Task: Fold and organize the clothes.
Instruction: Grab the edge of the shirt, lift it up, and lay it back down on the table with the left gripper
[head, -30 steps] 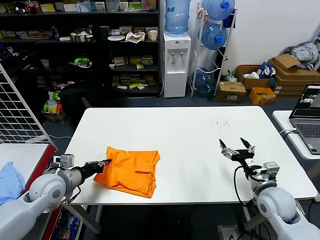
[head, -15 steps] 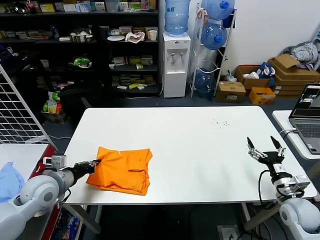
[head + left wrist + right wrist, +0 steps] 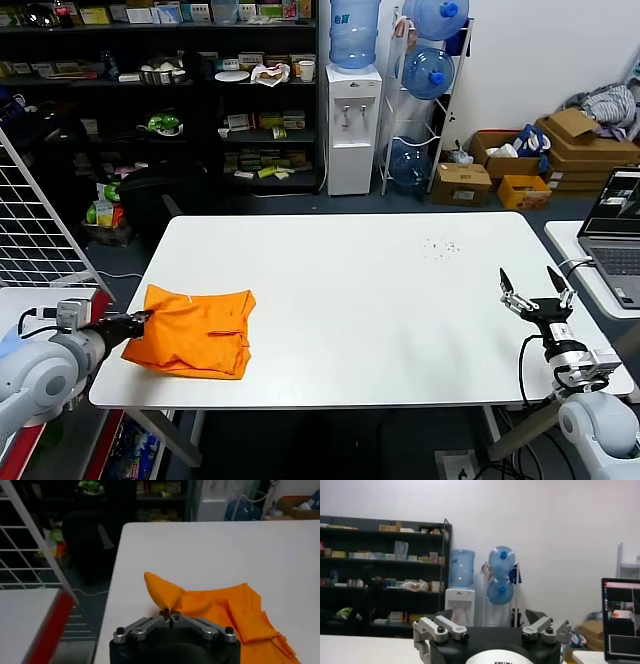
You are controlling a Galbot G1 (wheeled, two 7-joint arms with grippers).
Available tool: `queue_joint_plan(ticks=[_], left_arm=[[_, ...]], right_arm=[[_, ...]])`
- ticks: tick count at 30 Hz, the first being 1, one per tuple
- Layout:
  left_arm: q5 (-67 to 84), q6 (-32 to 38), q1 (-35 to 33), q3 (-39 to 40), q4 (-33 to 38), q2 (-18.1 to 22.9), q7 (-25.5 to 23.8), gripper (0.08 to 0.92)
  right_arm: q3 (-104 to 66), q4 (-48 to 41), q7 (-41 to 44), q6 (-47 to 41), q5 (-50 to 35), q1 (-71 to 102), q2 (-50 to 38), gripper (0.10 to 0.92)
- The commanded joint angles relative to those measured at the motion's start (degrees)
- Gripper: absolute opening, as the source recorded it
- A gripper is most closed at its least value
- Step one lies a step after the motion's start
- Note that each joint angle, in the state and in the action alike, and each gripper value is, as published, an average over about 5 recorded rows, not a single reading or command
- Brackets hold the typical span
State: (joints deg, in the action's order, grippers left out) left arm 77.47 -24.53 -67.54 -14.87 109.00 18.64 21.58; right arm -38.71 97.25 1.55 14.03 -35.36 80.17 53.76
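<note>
Clamped tight, the left gripper [image 3: 143, 317] pinches a corner of the folded orange T-shirt [image 3: 193, 331] at the left edge of the white table [image 3: 380, 300]; in the left wrist view its fingers [image 3: 168, 613] meet on a raised peak of fabric [image 3: 165, 594], with no gap showing between them. That shirt lies in the table's near-left corner, its left portion reaching the left edge and its near hem close to the front edge. No lettering shows on the upward face. Over by the table's right edge, near the front-right corner, the right gripper [image 3: 535, 299] hangs with fingers spread wide apart and pointing about level toward the back of the room, holding nothing; its wrist view shows both fingers [image 3: 440, 628] parted against the room beyond.
</note>
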Motion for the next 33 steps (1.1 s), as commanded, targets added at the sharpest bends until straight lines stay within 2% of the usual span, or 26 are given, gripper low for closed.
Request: queue_joint_plan(ticks=[1,11,22,28,33], left_arm=[[0.73,-0.34,-1.13,-3.14,-1.89,-6.13,0.68,0.091],[-0.64,-0.32,-0.39,-1.97,-7.4,-8.81,-2.9,0.091],[-1.52,-0.34,2.73,-0.34,-9.29,-11.75,-5.56,0.091],[0.22,-0.66,3.64,-0.67,-6.16,-12.74,-4.3,0.091],[3.42,-0.94,3.24,-0.56,-2.0,-11.68,-0.86,0.091]], right_arm=[[1.69,-1.16,0.29,1.09,0.3,-1.89,0.07,0.921],[1.24,-0.83,-0.15,0.48,0.74,-1.46,0.4,0.921],[0.12,0.55,-0.79,-0.32,1.44,-0.5,1.47,0.921],[0.33,0.94,-0.97,-0.43,1.62,-0.38,1.93,0.921],[0.15,1.63,-1.16,-0.69,1.77,-0.34,2.06,0.921]])
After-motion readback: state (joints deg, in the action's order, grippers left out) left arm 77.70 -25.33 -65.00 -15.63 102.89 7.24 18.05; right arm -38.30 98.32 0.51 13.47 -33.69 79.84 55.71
